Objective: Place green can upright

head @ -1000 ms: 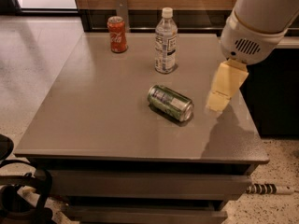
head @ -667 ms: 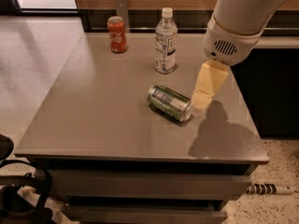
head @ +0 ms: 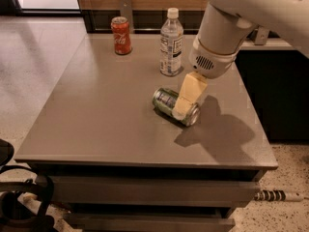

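Observation:
The green can (head: 164, 100) lies on its side near the middle of the grey table (head: 96, 110), its silver end facing the front right. My gripper (head: 184, 106) hangs from the big white arm (head: 219, 42) and comes down from the upper right. Its cream tip overlaps the can's right half and hides part of it. I cannot tell whether it touches the can.
A red cola can (head: 121, 35) stands upright at the back left. A clear plastic bottle with a white cap (head: 171, 43) stands just behind the green can. The table's right edge and a dark cabinet (head: 280, 91) lie to the right. Cables lie on the floor at the lower left.
The arm has moved left and down. The gripper went from beside the can's right end to over the can's right half. The can has not moved.

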`<state>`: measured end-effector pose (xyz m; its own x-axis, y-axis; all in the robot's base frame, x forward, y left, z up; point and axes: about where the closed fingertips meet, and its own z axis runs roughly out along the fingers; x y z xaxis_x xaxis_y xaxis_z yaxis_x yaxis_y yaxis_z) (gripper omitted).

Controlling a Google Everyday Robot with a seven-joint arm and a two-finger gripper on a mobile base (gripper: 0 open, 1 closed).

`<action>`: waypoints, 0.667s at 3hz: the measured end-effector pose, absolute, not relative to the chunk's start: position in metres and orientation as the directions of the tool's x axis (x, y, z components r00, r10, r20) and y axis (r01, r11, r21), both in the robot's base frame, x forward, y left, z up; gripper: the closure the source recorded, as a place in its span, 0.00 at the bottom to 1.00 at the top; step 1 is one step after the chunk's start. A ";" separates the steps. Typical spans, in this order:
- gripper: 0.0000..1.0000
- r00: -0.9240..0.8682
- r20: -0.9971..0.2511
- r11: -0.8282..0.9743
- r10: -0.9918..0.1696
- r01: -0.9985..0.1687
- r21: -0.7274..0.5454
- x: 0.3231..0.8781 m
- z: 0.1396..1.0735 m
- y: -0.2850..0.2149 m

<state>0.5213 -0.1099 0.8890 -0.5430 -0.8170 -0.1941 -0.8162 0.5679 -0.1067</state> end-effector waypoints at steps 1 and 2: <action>0.00 -0.544 -0.195 0.569 -0.816 -0.816 -0.105 0.522 0.889 -0.109; 0.00 -0.555 -0.208 0.580 -0.806 -0.811 -0.084 0.536 0.887 -0.097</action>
